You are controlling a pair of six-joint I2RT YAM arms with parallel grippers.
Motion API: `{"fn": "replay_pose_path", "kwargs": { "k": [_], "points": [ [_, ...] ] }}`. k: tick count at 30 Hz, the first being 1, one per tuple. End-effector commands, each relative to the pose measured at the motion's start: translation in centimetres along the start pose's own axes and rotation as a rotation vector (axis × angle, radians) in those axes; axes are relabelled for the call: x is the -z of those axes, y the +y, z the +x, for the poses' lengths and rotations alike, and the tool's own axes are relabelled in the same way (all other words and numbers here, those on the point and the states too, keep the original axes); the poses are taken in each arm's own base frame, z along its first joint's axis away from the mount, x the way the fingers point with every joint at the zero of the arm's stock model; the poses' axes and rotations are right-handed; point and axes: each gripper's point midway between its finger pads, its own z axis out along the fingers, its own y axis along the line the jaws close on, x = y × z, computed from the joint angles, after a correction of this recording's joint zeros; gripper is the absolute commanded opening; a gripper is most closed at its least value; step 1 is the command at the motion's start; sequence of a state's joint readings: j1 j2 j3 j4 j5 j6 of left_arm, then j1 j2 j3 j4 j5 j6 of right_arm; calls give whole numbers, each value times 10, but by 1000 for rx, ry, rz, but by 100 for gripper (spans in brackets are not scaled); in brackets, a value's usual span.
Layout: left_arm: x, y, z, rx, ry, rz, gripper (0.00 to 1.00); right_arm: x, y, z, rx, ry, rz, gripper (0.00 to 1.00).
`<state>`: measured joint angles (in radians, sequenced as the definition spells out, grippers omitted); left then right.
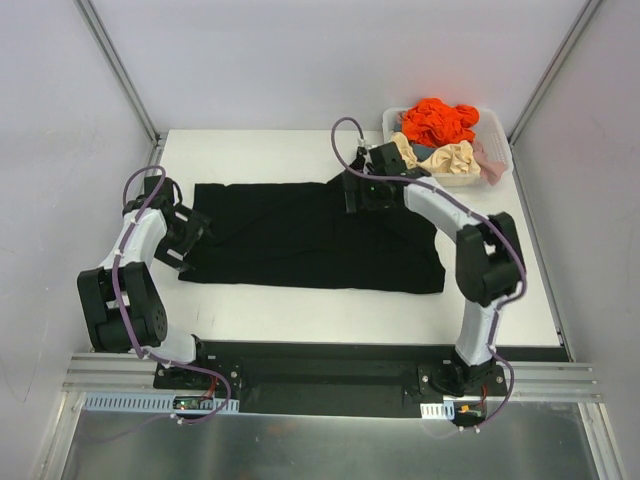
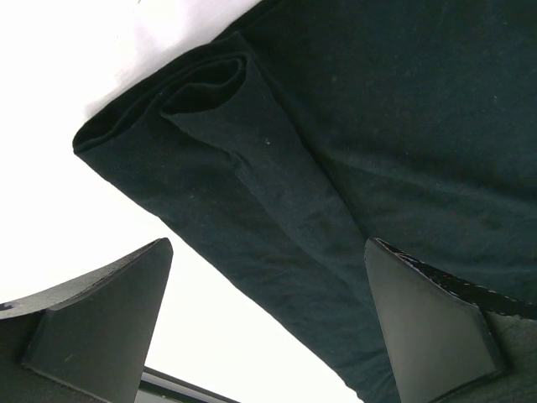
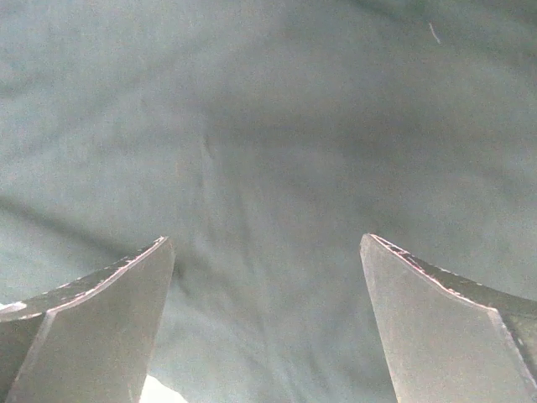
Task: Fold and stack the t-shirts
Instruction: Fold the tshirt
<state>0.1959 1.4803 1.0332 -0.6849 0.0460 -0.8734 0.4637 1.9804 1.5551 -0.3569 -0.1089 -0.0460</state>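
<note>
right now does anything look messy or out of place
The black t-shirt is bunched into a loose roll along its left edge, not flat. Crumpled clothes heap above the rim of the far-right bin, a pink one draping over it.

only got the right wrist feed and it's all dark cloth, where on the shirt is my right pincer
observer: The right pincer is open over the far edge of the black t-shirt, towards its right end. The shirt lies spread out on the table.
operator: ok and the left arm
observer: The left pincer is open at the shirt's left edge, straddling a doubled-over fold of cloth.
operator: any more shirts waiting
observer: A white bin at the table's far right corner holds orange, beige and pink clothes, heaped loosely.
</note>
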Motion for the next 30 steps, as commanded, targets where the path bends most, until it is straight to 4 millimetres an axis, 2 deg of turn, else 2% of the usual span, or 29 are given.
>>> {"fn": "replay_pose_path", "kwargs": {
  "k": [1, 2, 3, 4, 5, 6, 7, 9, 10, 12, 13, 14, 15, 16, 17, 18, 20, 23, 26, 30],
  "points": [
    [13, -11, 5, -38, 0, 62, 99, 73, -1, 3, -1, -84, 43, 97],
    [13, -11, 7, -42, 2, 63, 99, 69, -11, 35, -19, -25, 67, 97],
    [14, -10, 8, -45, 2, 65, 99, 82, -12, 38, -32, -46, 76, 97],
    [12, -5, 9, -46, -3, 51, 99, 85, -17, 52, -39, -27, 93, 97],
    [12, -1, 9, -46, -12, 42, 99, 84, -23, 77, -84, 18, 110, 97],
    [14, 4, 7, -40, -36, 37, 99, 94, -30, 81, -93, -2, 151, 97],
    [11, 16, 11, -22, -36, 4, 99, 99, -36, 89, -101, 9, 177, 97],
    [14, 37, 1, 42, -86, -24, 99, 113, -53, 113, -141, 42, 250, 97],
    [8, 53, 6, 76, -73, -48, 99, 118, -59, 121, -166, 53, 271, 97],
    [11, 72, 1, 143, -98, -50, 99, 132, -78, 141, -271, 47, 327, 97],
    [5, 90, 0, 201, -98, -81, 99, 136, -85, 149, -314, 42, 353, 97],
    [3, 94, 1, 226, -98, -86, 99, 143, -98, 154, -363, 27, 384, 97],
    [0, 93, 1, 239, -97, -61, 99, 153, -102, 152, -407, -20, 397, 97],
    [-5, 98, 1, 255, -95, -67, 99, 155, -108, 165, -436, -12, 412, 97],
    [-8, 95, 2, 258, -78, -52, 99, 159, -115, 168, -471, -26, 424, 97],
    [-13, 93, 0, 262, -64, -43, 95, 165, -115, 168, -493, -53, 408, 97],
    [-18, 87, -1, 261, -40, -29, 91, 168, -122, 181, -542, -40, 420, 97],
    [-28, 80, -7, 269, -16, -24, 84, 168, -124, 197, -587, -4, 419, 97],
    [-34, 74, -16, 278, -21, -22, 83, 162, -121, 208, -630, 33, 396, 97],
    [-38, 71, -28, 282, -65, -16, 82, 159, -122, 213, -652, 39, 397, 97]
  ]
}}
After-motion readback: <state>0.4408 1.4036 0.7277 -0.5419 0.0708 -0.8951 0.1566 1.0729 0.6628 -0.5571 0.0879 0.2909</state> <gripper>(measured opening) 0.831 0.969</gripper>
